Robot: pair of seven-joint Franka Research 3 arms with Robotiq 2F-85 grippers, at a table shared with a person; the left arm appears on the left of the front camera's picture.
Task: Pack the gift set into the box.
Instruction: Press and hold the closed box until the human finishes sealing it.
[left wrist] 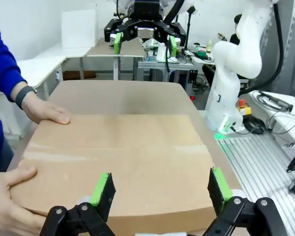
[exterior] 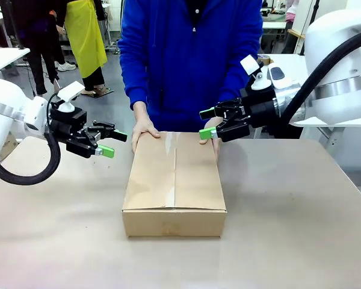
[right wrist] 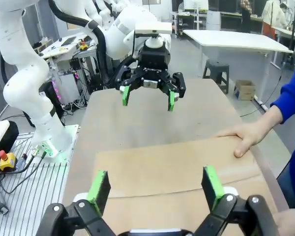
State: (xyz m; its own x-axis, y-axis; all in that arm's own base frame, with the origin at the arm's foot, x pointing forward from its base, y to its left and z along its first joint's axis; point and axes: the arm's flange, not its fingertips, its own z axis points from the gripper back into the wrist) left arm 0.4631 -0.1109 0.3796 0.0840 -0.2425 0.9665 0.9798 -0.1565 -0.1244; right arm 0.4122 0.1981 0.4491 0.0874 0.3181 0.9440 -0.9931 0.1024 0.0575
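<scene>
the box (exterior: 174, 180) sits shut in the middle of the table (exterior: 289, 229), its top flaps lying flat and a strip of clear tape (exterior: 175, 174) running down the centre seam. a person in a blue top stands at the far side, with one hand (exterior: 144, 129) laid on the far corner toward the robot's left and the other hand (left wrist: 44, 110) on the far corner toward its right. we read that hold as a way to keep the carton square and steady between the two arms. the left gripper (exterior: 114, 144) hovers off the box's left side near the far end, clear of the cardboard, its fingers spread and holding nothing. the right gripper (exterior: 206, 123) hangs at the far right corner, just beside the person's hand, its fingers parted and empty too. the two grippers face each other across the lid, which we take as a waiting stance on either flank. with the flaps down, whether the gift set is already inside is hidden from us. we judge that any move by the right arm calls for care, given how close the person's fingers lie.
</scene>
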